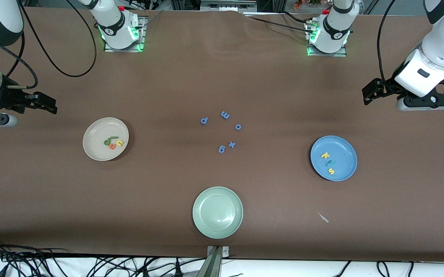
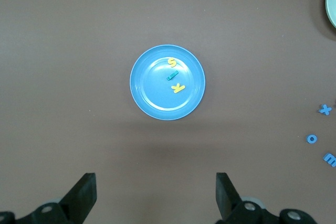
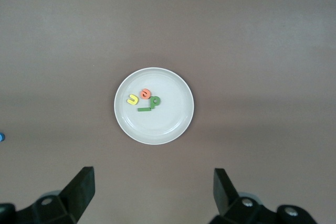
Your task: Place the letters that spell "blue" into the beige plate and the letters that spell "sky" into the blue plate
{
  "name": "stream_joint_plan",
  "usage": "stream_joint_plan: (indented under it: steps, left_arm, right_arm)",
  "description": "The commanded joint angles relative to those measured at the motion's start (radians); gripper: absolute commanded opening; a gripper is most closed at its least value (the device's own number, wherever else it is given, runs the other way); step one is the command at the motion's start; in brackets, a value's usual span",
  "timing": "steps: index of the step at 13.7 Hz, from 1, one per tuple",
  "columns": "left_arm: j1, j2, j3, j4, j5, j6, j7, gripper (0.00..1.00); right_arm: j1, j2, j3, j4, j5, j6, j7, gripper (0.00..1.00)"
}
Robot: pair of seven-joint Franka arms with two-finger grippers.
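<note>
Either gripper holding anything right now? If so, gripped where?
Nothing is held. The left gripper is open and empty above the table near the blue plate; the right gripper is open and empty near the beige plate.

- On the beige plate (image 1: pixel 91 148), the foam letters read green "b" (image 1: pixel 108 142), yellow "u" (image 1: pixel 119 143), orange "e" (image 1: pixel 112 146), with a thin green "l" (image 1: pixel 113 137) bar.
- The blue plate (image 1: pixel 343 152) carries yellow "k" (image 1: pixel 325 155), yellow "s" (image 1: pixel 331 171) and a teal piece (image 1: pixel 329 163) too thin to read.
- Loose on the worktop (image 1: pixel 222 77), blue letters: "m" (image 1: pixel 225 114), "o" (image 1: pixel 238 127), "x" (image 1: pixel 232 145); two more could be "p" (image 1: pixel 204 120) and "g" (image 1: pixel 221 149).
</note>
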Motion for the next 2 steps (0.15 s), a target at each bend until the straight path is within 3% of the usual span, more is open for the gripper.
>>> stream_joint_plan:
  steps: [1, 2]
  left_arm:
    - [0.006, 0.007, -0.003, 0.021, -0.024, -0.019, 0.020, 1.00]
    - [0.006, 0.005, -0.003, 0.021, -0.024, -0.019, 0.020, 1.00]
  right_arm:
    - [0.005, 0.001, 0.000, 0.012, -0.002, 0.000, 0.015, 1.00]
    - [0.002, 0.001, 0.000, 0.012, -0.002, -0.002, 0.014, 1.00]
